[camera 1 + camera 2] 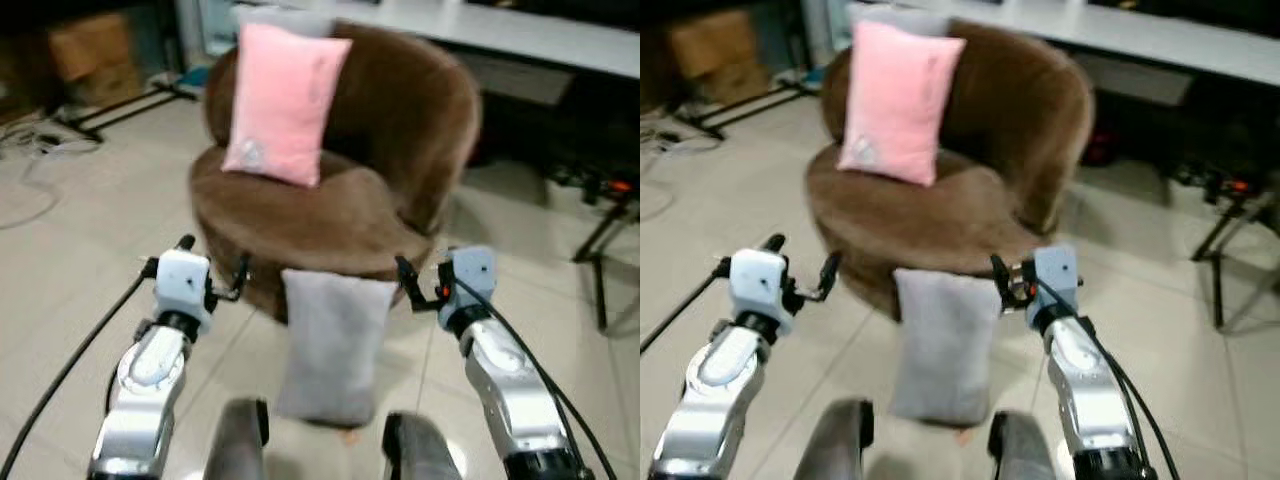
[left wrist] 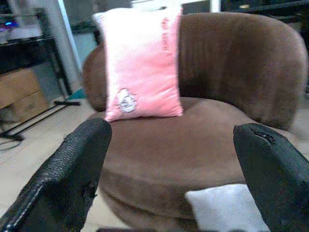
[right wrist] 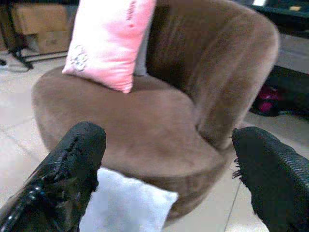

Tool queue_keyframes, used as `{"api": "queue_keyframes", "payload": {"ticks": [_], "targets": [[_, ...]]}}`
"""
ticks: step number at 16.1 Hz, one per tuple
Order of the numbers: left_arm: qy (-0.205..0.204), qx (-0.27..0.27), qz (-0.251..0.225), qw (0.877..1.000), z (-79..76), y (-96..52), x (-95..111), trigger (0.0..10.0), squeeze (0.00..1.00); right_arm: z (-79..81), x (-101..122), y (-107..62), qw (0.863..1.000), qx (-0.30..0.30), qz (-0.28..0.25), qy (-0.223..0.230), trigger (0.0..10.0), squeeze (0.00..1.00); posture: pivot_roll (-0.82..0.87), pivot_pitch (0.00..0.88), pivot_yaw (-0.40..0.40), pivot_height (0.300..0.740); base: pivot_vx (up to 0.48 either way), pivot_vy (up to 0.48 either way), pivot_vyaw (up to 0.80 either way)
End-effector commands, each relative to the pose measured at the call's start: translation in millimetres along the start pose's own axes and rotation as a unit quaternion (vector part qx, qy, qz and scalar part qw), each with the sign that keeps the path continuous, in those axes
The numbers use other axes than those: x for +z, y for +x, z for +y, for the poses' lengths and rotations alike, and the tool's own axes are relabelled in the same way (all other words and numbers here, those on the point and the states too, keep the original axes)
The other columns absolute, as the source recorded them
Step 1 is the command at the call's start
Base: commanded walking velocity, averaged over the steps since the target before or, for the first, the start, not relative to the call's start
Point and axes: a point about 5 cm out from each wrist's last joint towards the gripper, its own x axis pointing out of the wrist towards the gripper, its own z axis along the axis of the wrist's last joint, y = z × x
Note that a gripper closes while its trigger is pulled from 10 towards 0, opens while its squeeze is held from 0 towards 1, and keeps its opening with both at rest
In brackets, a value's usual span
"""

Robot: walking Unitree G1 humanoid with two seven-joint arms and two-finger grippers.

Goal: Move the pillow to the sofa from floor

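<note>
Left claw (image 1: 213, 268) and right claw (image 1: 405, 285), both spread, flank the gray pillow (image 1: 330, 345), its base in view.

A pink cushion (image 1: 283, 102) stands propped upright on the seat, leaning back against the backrest toward its left side, with a small pale emblem near its lower corner. Far left, cardboard boxes (image 1: 88, 57) sit in the shade under a dark shelf, and black metal stand legs (image 1: 120, 108) stretch across the pale tiled floor (image 1: 60, 270) beside them. Loose cables (image 1: 25, 140) lie on the tiles at the far left edge. A long white desk (image 1: 520, 35) runs along the far right, and a black frame (image 1: 605, 235) stands at the right below it.
</note>
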Motion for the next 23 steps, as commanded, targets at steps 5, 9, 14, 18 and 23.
{"api": "queue_keyframes", "payload": {"ticks": [5, 9, 14, 18, 23], "targets": [[-0.002, -0.003, -0.01, 1.0, -3.1, 2.8, 3.9, 10.0, 0.27, -2.2, 6.2, 2.5, 1.0, -0.001, -0.013, -0.011, 10.0, 0.0, 0.03, 0.0, -0.023, 0.62, 0.352, 0.0, 0.0], [-0.001, 0.0, -0.01, 1.0, -2.2, 2.6, 4.4, 10.0, 0.27, 0.3, 6.6, 4.8, 1.0, 0.008, -0.012, -0.012, 10.0, 0.0, 0.05, 0.0, -0.031, 0.62, 0.352, 0.0, 0.0], [0.0, 0.0, -0.008, 1.0, -1.5, 3.4, 4.3, 10.0, 0.27, 1.0, 6.1, 6.0, 1.0, 0.008, -0.012, -0.014, 10.0, 0.0, 0.04, 0.0, -0.029, 0.62, 0.346, 0.0, 0.0], [0.0, -0.003, -0.008, 1.0, -2.4, 4.4, 4.2, 10.0, 0.26, 1.2, 7.4, 6.1, 1.0, 0.011, -0.015, -0.012, 10.0, 0.0, 0.04, 0.0, -0.025, 0.62, 0.336, 0.0, 0.0], [0.002, -0.003, -0.008, 1.0, -3.2, 5.0, 4.1, 10.0, 0.27, 3.3, 7.9, 5.4, 0.999, 0.022, -0.017, -0.028, 10.0, 0.0, 0.04, 0.0, -0.021, 0.62, 0.27, 0.0, 0.0]]}}
